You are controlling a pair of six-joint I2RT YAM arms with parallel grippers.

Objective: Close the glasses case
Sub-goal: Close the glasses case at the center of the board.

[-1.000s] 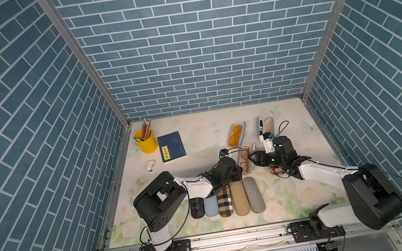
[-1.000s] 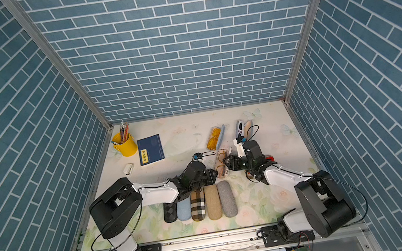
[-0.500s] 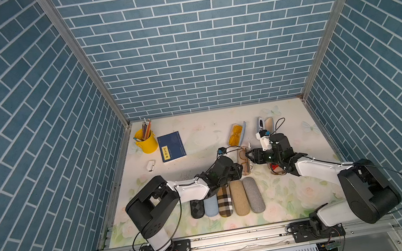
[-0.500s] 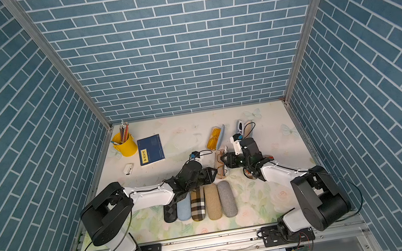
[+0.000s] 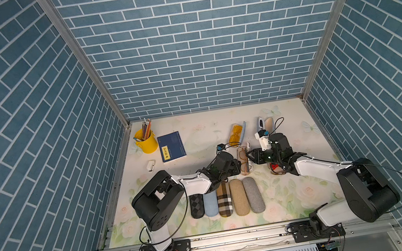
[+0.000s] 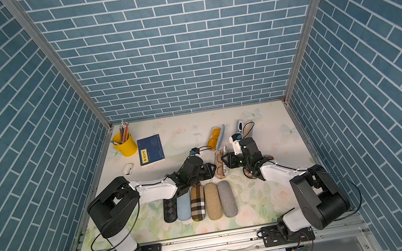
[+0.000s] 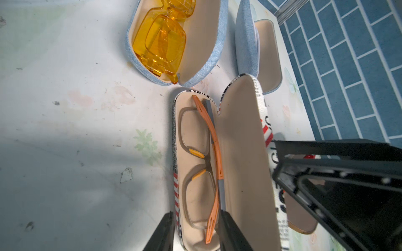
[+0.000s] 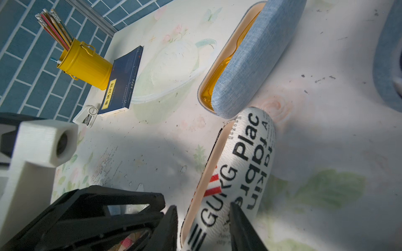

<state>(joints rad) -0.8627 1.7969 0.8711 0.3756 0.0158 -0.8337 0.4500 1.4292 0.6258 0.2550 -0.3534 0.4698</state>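
The glasses case [image 5: 243, 162] is lying half open mid-table [image 5: 196, 137] between my two arms, with the glasses [image 7: 214, 152] sitting in its bottom half. My left gripper [image 7: 195, 219] is moving by that bottom half at one end, jaws partly open. My right gripper [image 8: 203, 217] is at the raised lid, jaws partly apart, both fingers at its printed outside.
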